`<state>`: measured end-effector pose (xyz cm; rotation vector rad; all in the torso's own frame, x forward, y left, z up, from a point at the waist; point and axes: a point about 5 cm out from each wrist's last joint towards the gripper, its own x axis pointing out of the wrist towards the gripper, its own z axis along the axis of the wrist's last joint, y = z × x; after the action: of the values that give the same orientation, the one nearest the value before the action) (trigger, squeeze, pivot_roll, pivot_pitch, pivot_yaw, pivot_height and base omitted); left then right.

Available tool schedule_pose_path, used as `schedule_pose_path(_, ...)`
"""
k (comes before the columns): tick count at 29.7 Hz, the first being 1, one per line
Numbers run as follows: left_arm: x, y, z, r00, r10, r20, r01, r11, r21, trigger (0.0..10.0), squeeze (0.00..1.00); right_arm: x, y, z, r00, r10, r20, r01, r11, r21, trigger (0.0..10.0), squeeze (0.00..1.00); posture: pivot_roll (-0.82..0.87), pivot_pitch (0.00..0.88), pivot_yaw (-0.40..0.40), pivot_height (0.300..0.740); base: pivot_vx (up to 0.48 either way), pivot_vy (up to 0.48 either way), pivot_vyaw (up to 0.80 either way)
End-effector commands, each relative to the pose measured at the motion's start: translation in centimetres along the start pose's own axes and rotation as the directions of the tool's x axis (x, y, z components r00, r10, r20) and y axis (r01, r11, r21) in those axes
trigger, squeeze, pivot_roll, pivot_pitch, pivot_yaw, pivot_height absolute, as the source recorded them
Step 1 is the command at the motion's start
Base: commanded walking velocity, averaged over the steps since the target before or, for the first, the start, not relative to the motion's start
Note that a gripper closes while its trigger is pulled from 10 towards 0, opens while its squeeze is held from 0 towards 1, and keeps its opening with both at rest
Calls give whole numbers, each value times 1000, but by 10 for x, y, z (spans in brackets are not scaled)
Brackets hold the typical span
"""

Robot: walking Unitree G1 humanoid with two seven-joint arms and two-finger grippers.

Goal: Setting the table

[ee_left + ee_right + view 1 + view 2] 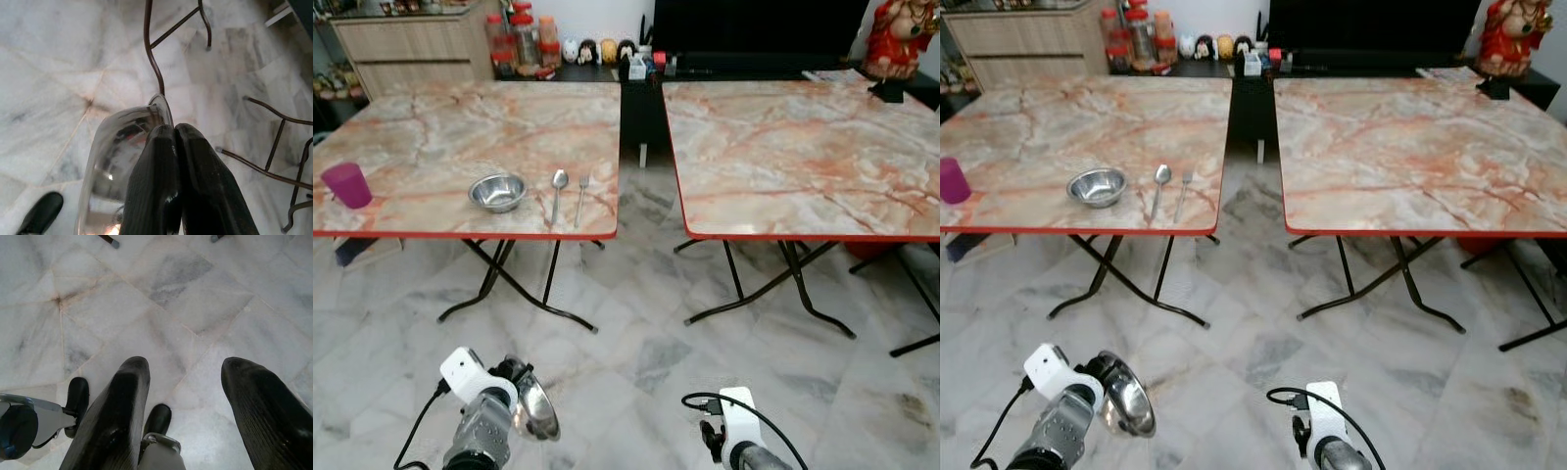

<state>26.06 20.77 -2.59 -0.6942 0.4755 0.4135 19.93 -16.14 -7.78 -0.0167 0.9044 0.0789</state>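
In the left gripper (174, 147): a steel bowl (117, 161), pinched at its rim by the closed fingers, low over the floor.
Right gripper (183, 382): fingers spread, nothing held, hanging idle.
Done: ahead and above the left gripper, one place is laid on the left table (460, 137) with a bowl (497, 191), a spoon (558, 191), a fork (580, 196) and a purple cup (347, 184).
Left: judging by this, the bowl must be carried forward to a table; the right table (803, 147), well ahead of the right gripper, has no setting.

Left arm: silver, lowered, wrist turned inward.
Left gripper (173, 132): black fingers (151, 181) pressed together on the rim of a shiny round steel bowl (537, 408).
Right arm: silver, hanging low.
Right gripper (188, 372): fingers spread apart, holding nothing.
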Motion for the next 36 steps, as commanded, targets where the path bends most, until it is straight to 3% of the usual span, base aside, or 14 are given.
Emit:
schedule_pose_path(1,1,4,1,1000,22,6,-22,1000,-2,10000,0,0,-2,4,1000,-11,15,11,1000,15,10000,0,59,0,-3,732,0,0,0)
schedule_pose_path(8,-2,17,-4,996,85,-1,-85,996,-15,10000,0,0,-2,4,1000,-7,17,7,1000,8,10000,0,50,0,-3,732,0,0,0)
schedule_pose_path(23,-2,15,-5,996,85,0,-85,996,-14,10000,0,-1,-6,2,1000,-24,16,24,999,-26,10000,0,32,0,1,732,203,0,100)
schedule_pose_path(30,-2,15,-6,996,85,0,-85,996,-14,10000,0,-1,-9,1,999,-34,14,34,999,22,10000,0,32,0,0,732,317,0,172)
schedule_pose_path(36,-3,15,-9,996,89,-11,-89,996,-9,10000,0,-1,-8,0,1000,-19,6,19,998,-55,10000,0,27,0,-1,732,321,0,171)
